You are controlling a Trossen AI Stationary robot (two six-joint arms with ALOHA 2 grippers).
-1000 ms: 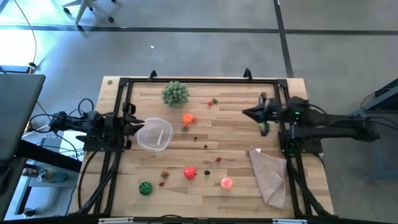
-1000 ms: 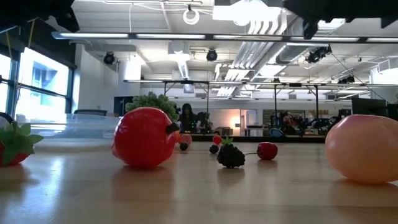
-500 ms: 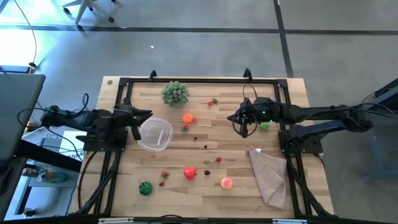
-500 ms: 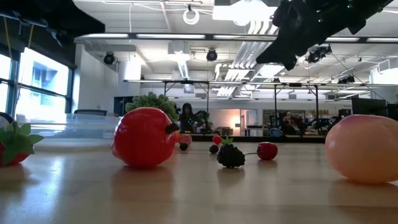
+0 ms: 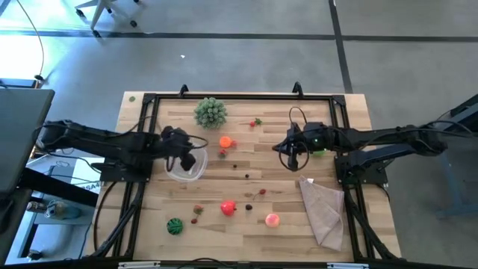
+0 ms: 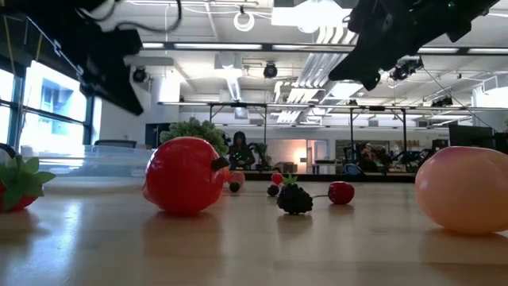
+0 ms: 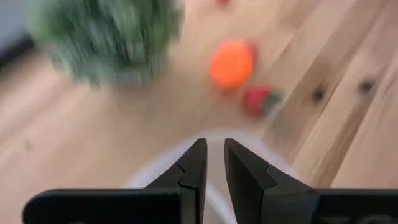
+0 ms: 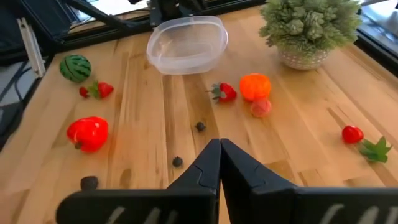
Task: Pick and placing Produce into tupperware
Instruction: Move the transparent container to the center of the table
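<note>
Over the clear tupperware point(image 5: 185, 163) at the bench's point(image 5: 284, 224) left side hangs the left claw point(image 5: 184, 145), slightly open and empty, while the right claw point(image 5: 281, 147), closed and likewise empty, hovers right of centre, with the produce point(image 5: 228, 208) scattered between.

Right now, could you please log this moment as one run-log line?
left gripper: slightly open, over tupperware | right gripper: shut, mid-table, empty | tupperware: empty | produce: orange, red pepper on table

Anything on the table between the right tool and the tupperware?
Yes. In the high view the orange fruit and a small strawberry lie between the right tool and the tupperware.
</note>
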